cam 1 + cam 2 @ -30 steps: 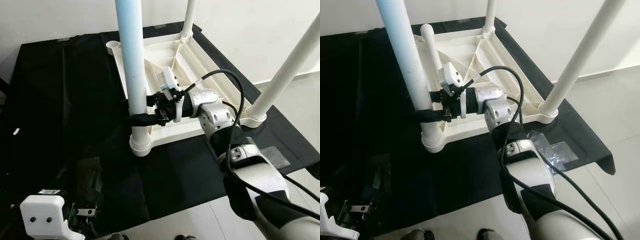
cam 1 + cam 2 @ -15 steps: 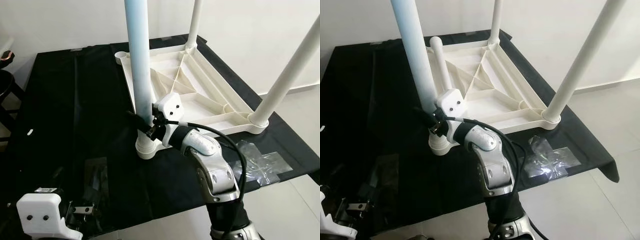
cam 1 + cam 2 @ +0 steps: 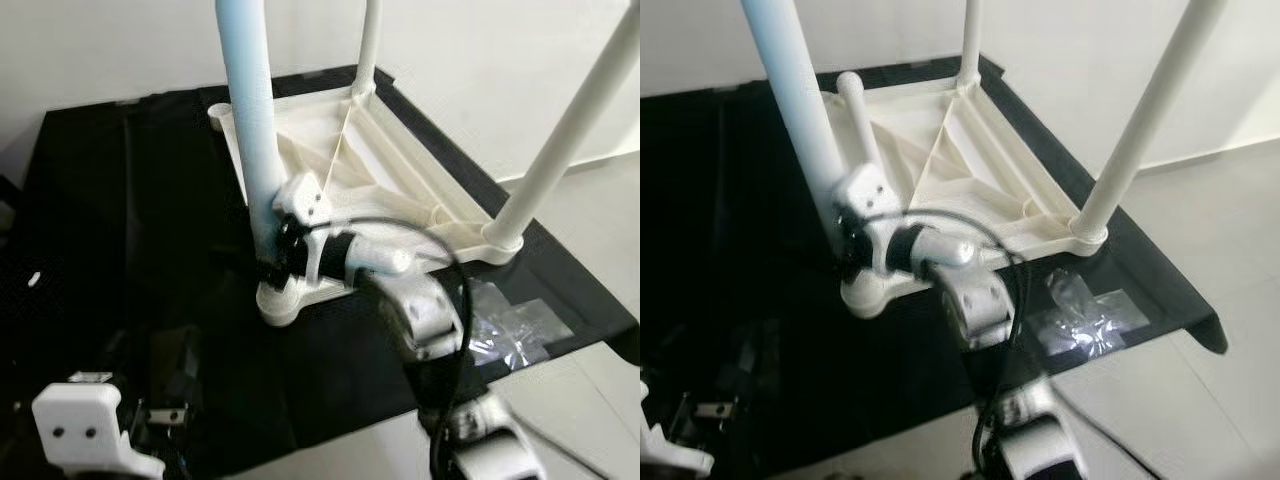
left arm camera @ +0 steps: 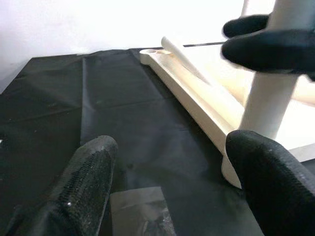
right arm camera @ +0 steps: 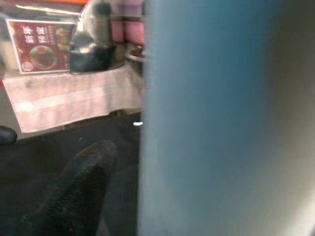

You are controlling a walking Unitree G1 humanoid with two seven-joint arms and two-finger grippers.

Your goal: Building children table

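A white children's table top [image 3: 425,195] lies upside down on a black cloth. Three legs stand in its corner sockets: a pale near-left leg [image 3: 250,110], a far leg [image 3: 368,45] and a right leg [image 3: 560,140]. A loose leg [image 3: 858,120] lies on the top by the far-left socket [image 3: 222,108]. My right gripper [image 3: 270,262] is open around the near-left leg well above its socket; the leg [image 5: 221,118] looms close beside one black finger [image 5: 74,191]. My left gripper [image 4: 179,187] hangs open, low at the front left, apart from the table.
The black cloth [image 3: 120,220] covers the work area, with light floor beyond its right and front edges. A crumpled clear plastic bag [image 3: 512,325] lies on the cloth at the front right. A white wall stands behind.
My right arm has swung round to the near side of the leg, blurred with motion. Its gripper stays around the leg, at about the same height. The camera view has shifted; the left arm holds still.
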